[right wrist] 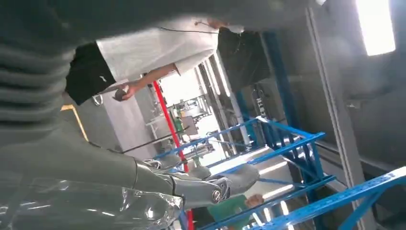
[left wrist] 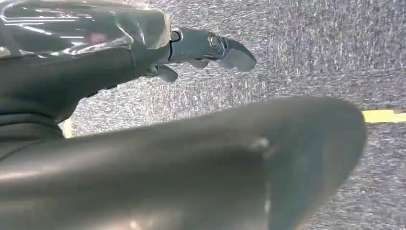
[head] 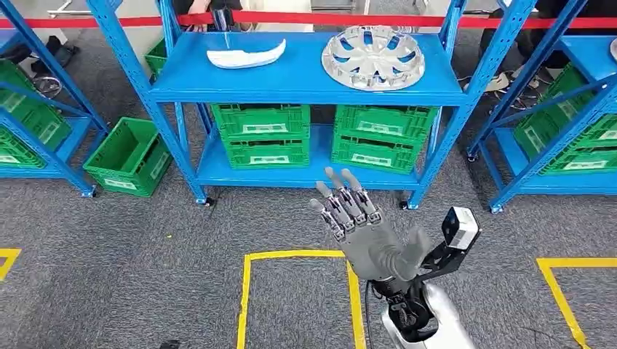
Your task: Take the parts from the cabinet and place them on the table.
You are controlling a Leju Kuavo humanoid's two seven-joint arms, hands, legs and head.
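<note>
Head view: blue metal shelving unit (head: 305,87) stands straight ahead on grey carpet floor (head: 109,247). Its top shelf carries a white curved plastic trim part (head: 246,55) toward the left and a round silver spoked wheel cover (head: 373,56) toward the right, well apart from each other, the trim part set back from the front edge, the wheel cover reaching right up to it. Lower shelf holds stacked green plastic crates (head: 325,137); another green crate (head: 129,156) sits on the floor just left of the unit. Open carpet lies between robot and shelf front, marked with yellow tape lines (head: 247,298). More blue racks flank both sides.

Right hand (head: 360,225) is raised over the carpet, fingers apart and extended toward the shelf, grasping nothing. Both parts lie beyond and above it; the wheel cover is the nearer, slightly right.

Left wrist view: left hand (left wrist: 191,48) over carpet, fingers extended, nothing held.

Crate labels too small to read.

Right wrist view: a person in a white shirt (right wrist: 158,52) stands in front of a red bar (right wrist: 165,112).
</note>
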